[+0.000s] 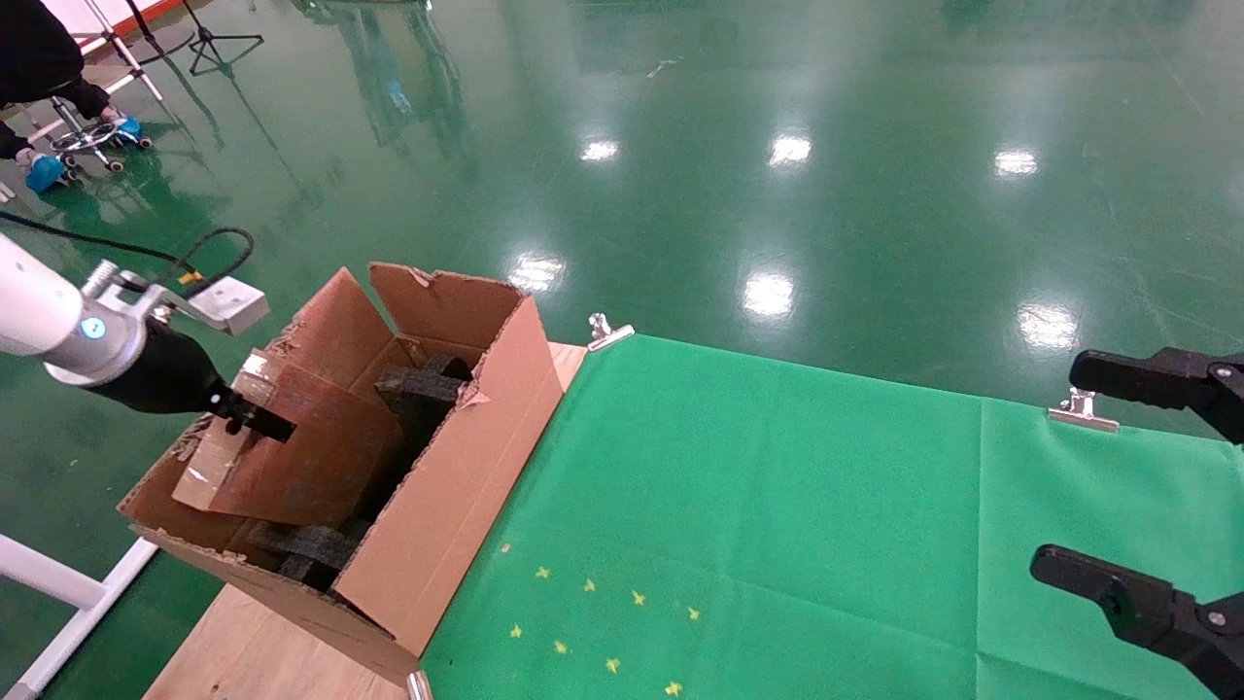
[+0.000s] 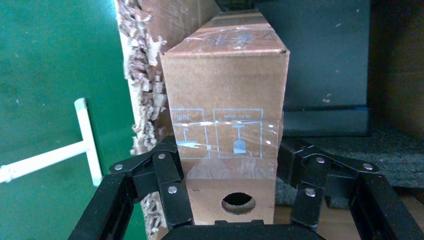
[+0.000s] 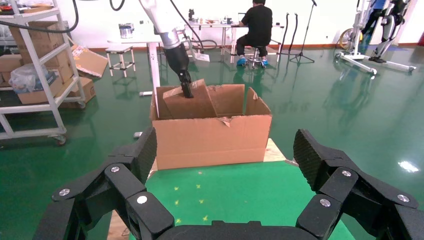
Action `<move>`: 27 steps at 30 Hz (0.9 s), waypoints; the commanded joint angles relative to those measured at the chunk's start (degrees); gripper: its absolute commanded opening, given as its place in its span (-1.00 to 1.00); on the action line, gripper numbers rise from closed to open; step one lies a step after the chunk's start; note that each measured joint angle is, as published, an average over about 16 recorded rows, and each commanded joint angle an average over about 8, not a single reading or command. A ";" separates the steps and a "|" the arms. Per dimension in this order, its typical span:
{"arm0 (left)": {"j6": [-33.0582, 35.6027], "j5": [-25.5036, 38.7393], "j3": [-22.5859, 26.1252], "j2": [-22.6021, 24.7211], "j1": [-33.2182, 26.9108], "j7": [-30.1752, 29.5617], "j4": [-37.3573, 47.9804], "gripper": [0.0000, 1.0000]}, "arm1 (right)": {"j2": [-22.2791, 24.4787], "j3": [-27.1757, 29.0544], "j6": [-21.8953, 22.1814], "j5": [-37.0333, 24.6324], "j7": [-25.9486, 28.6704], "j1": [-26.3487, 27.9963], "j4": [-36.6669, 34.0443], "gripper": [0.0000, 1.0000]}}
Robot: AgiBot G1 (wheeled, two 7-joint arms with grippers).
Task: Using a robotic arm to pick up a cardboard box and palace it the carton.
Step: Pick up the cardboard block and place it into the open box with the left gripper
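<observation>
Green-clothed bench (image 1: 777, 506) has the carton (image 1: 457, 486) at its left edge, left gripper (image 1: 255, 420) clamped on the tilted cardboard box (image 1: 301, 457) half inside it, right gripper (image 1: 1108, 476) parked apart at the right edge; box could jam on the black foam blocks (image 1: 423, 389).

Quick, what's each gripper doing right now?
Left gripper: closed on the small flat brown taped cardboard box, over the large brown corrugated carton.
Right gripper: open, holding nothing.
</observation>
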 commanded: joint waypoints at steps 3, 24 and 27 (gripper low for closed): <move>-1.04 0.01 0.00 0.78 1.49 -0.87 -0.05 -1.00 | 0.00 0.00 0.00 0.00 0.00 0.00 0.00 1.00; -3.99 -0.42 -0.24 1.78 6.04 -3.75 0.06 1.00 | 0.01 0.01 0.02 0.01 0.00 -0.01 -0.02 1.00; -4.00 -0.41 -0.24 1.74 6.04 -3.71 0.09 1.00 | 0.01 0.01 0.02 0.01 0.00 -0.01 -0.02 1.00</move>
